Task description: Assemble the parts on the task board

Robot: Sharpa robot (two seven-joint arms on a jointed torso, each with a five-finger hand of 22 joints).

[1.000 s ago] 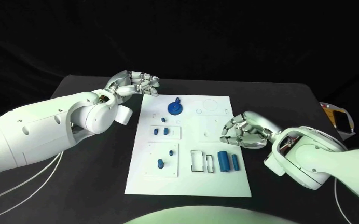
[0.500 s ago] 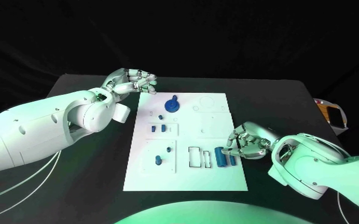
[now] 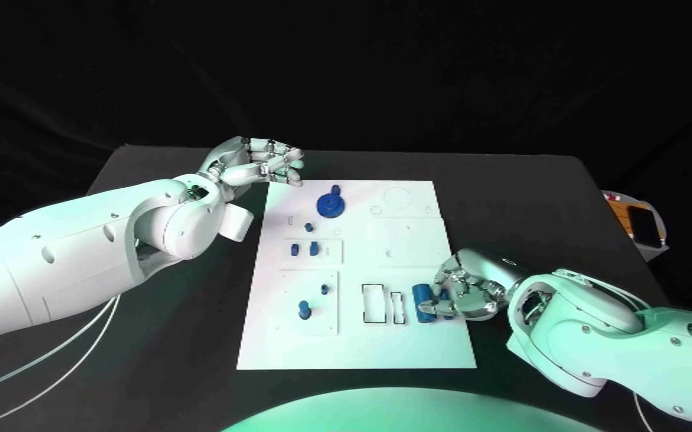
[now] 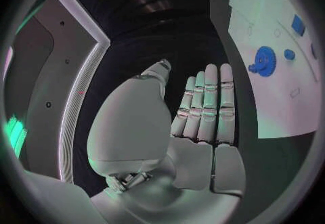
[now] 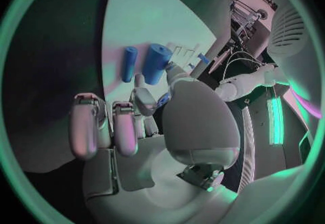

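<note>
A black table (image 3: 173, 282) carried a white task board (image 3: 411, 252) lying flat at its middle, between the left robot hand (image 3: 260, 162) at the board's far corner and the right robot hand (image 3: 464, 290) at its right edge. Beyond the right robot hand, at the table's outer edge, sat an orange-and-white object (image 3: 635, 220); whether it rested on the table could not be told.
</note>
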